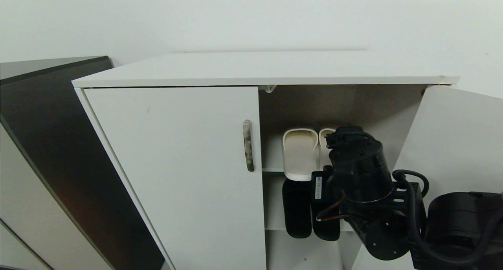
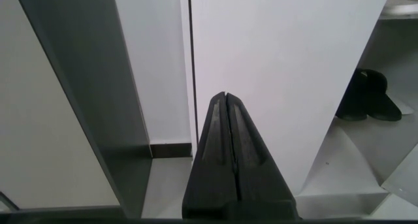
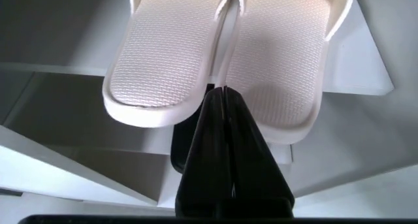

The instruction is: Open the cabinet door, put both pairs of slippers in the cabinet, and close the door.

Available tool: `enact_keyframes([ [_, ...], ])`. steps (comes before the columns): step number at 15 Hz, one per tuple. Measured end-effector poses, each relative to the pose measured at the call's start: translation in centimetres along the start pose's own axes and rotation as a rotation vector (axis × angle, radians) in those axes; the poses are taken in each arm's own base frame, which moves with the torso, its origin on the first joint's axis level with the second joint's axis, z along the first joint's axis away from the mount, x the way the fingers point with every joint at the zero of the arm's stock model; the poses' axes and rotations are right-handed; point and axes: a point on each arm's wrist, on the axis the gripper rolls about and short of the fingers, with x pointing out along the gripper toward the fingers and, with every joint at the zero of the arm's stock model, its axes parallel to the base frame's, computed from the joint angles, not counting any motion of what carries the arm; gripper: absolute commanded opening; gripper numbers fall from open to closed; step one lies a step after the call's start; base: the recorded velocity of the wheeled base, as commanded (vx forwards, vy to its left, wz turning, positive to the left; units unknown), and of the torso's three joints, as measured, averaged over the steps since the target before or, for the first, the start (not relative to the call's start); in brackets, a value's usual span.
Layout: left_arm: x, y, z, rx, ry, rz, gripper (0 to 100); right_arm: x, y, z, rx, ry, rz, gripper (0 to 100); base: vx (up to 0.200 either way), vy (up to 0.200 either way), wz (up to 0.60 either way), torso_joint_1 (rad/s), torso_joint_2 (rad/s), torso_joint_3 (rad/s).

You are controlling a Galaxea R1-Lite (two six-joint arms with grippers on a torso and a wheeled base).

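Already both pairs sit inside the cabinet point(image 1: 259, 67): the white slippers point(image 1: 300, 154) lie side by side on the upper shelf point(image 1: 271, 169) with their heels hanging over its front edge, and the black slippers point(image 1: 296, 209) lie on the lower shelf point(image 1: 273, 227) directly beneath, also jutting forward. The closed door point(image 1: 173, 171) on the robot's left carries a vertical handle point(image 1: 247, 145); the open door point(image 1: 456, 144) on its right is swung wide.

The right pincer point(image 3: 224, 93) is pressed closed and grips nothing. It hovers just in front of the white pair's heels, at the seam between the two soles; whether it touches them cannot be told. The left pincer point(image 2: 225, 96) is likewise closed and empty, facing the closed door's panel.

Judging by this, only the shutting of the door is left. The slippers look light, soft and bendy, with a dimpled sole that should not slide much, so a gentle nudge on the heels would seat them deeper if the door might catch them. The open door is likely a stiff, light panel swinging freely on its hinges — best pushed on its broad face near the free edge, far from the hinge. Its own handle is hidden from these views.
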Motion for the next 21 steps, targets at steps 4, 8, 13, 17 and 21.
enact_keyframes([
  [4, 0.0, 0.0, 0.0, 0.000, 0.000, 0.000, 0, 0.0, 0.0, -0.1, -0.004, 0.002, 0.000, 0, -0.200, 0.000, 0.00, 0.000, 0.01, 0.002],
  [8, 0.0, 0.0, 0.0, 0.000, 0.000, 0.000, 0, 0.1, 0.0, -0.1, -0.003, 0.003, -0.002, 0, -0.200, 0.000, 0.00, -0.001, 0.00, 0.002],
  [13, 0.0, 0.0, 0.0, 0.000, 0.000, 0.001, 0, 0.3, -0.4, -0.5, 0.004, -0.002, -0.007, 0, -0.200, 0.000, 0.00, 0.001, 0.00, 0.001],
  [17, 0.0, 0.0, 0.0, 0.000, 0.000, 0.001, 0, 1.0, -0.7, -0.9, -0.015, -0.009, -0.022, 0, -0.200, 0.000, 0.00, 0.000, 0.00, 0.004],
  [21, 0.0, 0.0, 0.0, 0.000, 0.000, 0.000, 0, 1.5, -0.8, -1.4, -0.029, -0.009, -0.030, 0, -0.050, 0.000, 0.00, 0.002, 0.00, 0.001],
])
